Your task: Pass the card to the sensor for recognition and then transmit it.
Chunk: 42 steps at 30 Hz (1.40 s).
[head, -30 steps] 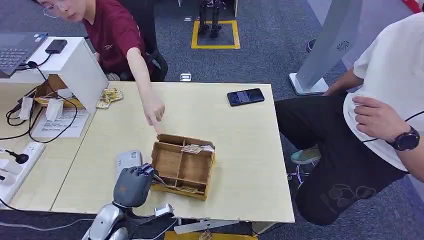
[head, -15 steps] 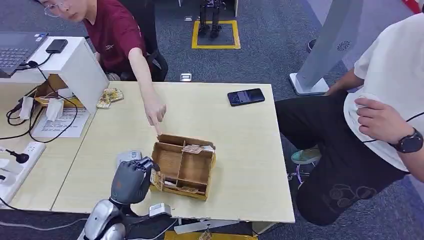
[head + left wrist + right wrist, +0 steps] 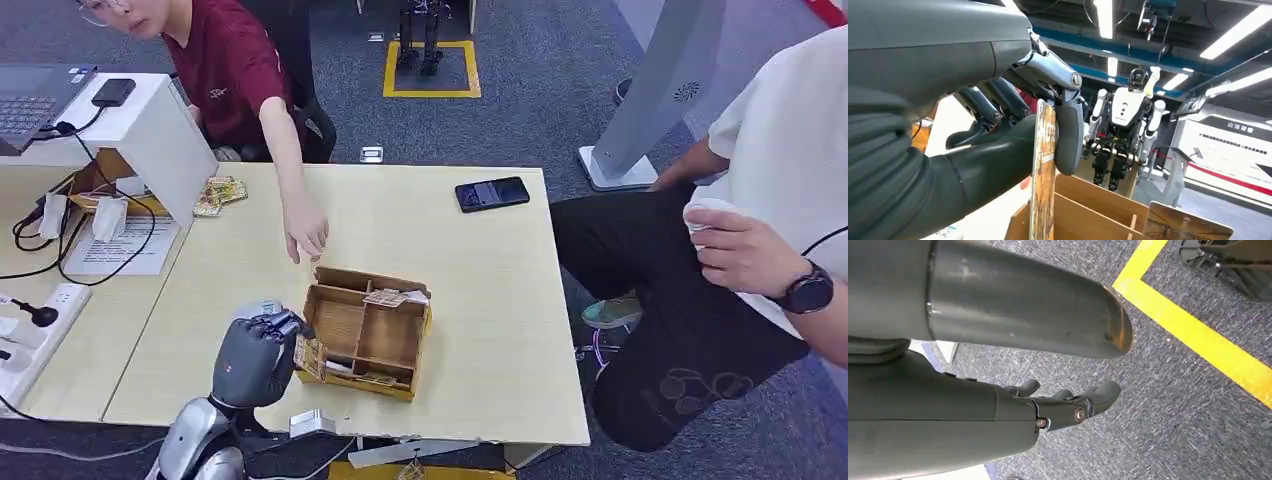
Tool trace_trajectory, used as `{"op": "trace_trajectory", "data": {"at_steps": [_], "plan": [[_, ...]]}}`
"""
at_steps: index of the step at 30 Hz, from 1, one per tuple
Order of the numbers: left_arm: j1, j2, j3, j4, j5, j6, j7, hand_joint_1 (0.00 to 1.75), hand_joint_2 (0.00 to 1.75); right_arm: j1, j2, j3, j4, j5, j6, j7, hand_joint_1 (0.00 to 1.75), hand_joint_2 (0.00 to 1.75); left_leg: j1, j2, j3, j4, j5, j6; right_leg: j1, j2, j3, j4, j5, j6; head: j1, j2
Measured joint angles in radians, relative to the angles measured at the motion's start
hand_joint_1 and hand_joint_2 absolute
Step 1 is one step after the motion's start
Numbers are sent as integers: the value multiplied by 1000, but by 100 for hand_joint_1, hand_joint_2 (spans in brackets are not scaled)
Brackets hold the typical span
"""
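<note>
1. From the head view, the left hand [image 3: 256, 358] hovered low near the desk's [image 3: 480, 300] front edge, tight against the left wall of the wooden box [image 3: 366, 331], a card [image 3: 310, 356] peeking out beside its fingers.
2. The left wrist view settled the grip: the card [image 3: 1043, 170] stood upright on edge, pinched between the thick thumb and a dark finger, the other fingers [image 3: 993, 102] curled behind it, with the box's [image 3: 1098, 210] partitions just beneath.
3. That same close-up caught another humanoid robot [image 3: 1123, 130] standing far off under ceiling lights.
4. The right wrist view had the right hand [image 3: 1068, 405] hanging over grey carpet beside a yellow floor line [image 3: 1198, 335], fingers stretched out, thumb apart, and holding nothing.
5. Inside the box, the head view showed cards [image 3: 392, 297] leaning in the far compartment and more lying in the front strip; the large left compartment looked bare.
6. A person's hand [image 3: 306, 236] rested on the desk just behind the box's far left corner.
7. A black phone [image 3: 491, 193] lay near the far right corner, and the grey sensor [image 3: 252, 312] sat partly hidden behind the left hand.
</note>
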Motion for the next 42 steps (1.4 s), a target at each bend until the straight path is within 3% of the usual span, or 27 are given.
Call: {"op": "trace_trajectory", "data": {"at_steps": [6,15,20,31,42], "plan": [[1,3,0,-6,1,5,4,175,175,0,0,0,0,2,0,0,0,0,0,0,0,0,0,0,0,0,0,0,0,0,0,0],[-57,3,38,16,-57,29,82,175,175,0,0,0,0,12,0,-2,0,0,0,0,0,0,0,0,0,0,0,0,0,0,0,0],[-127,22,91,86,-73,30,134,175,175,-1,0,0,0,21,0,-7,0,0,0,0,0,0,0,0,0,0,0,0,0,0,0,0],[-246,74,270,221,-51,47,137,175,175,-1,0,0,0,32,-2,2,0,0,1,0,0,0,1,-1,1,0,0,1,0,0,0,0],[-273,77,321,299,-47,53,129,175,175,-4,0,0,0,34,-3,0,0,0,0,0,0,0,1,-1,1,0,0,1,0,0,0,0]]}}
